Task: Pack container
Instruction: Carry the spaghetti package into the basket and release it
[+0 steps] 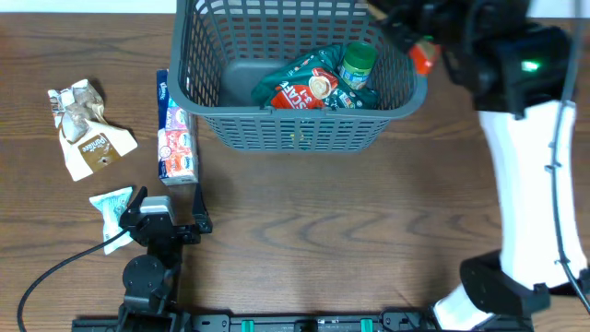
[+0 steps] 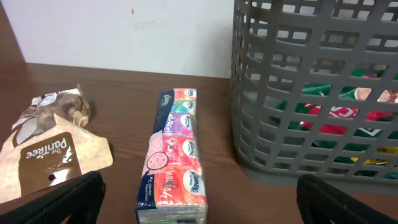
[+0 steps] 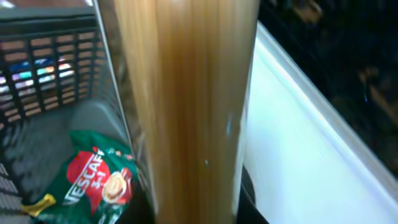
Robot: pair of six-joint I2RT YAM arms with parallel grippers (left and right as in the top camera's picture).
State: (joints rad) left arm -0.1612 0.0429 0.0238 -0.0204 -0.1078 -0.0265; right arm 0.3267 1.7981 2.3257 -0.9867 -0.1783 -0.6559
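The container point(image 1: 295, 129), a dark grey slotted basket, stands at the table's back middle. It also shows in the left wrist view point(image 2: 280, 93) and the right wrist view point(image 3: 50, 74). It holds a red-and-green Nescafe packet point(image 1: 295, 90) point(image 3: 93, 180) and a green-lidded jar point(image 1: 358, 63). My right gripper point(image 1: 406, 23) point(image 3: 193, 208) is above the basket's right rim, shut on a long clear pack of spaghetti point(image 3: 186, 93). My left gripper point(image 1: 168, 210) point(image 2: 199, 202) is open and empty, low at the front left, just in front of a tissue pack point(image 1: 175, 138) point(image 2: 174, 149).
A crumpled pouch with a brown label lies at the far left. A pale green packet point(image 1: 112, 207) lies beside my left gripper. A white wall point(image 2: 124, 31) is behind the table.
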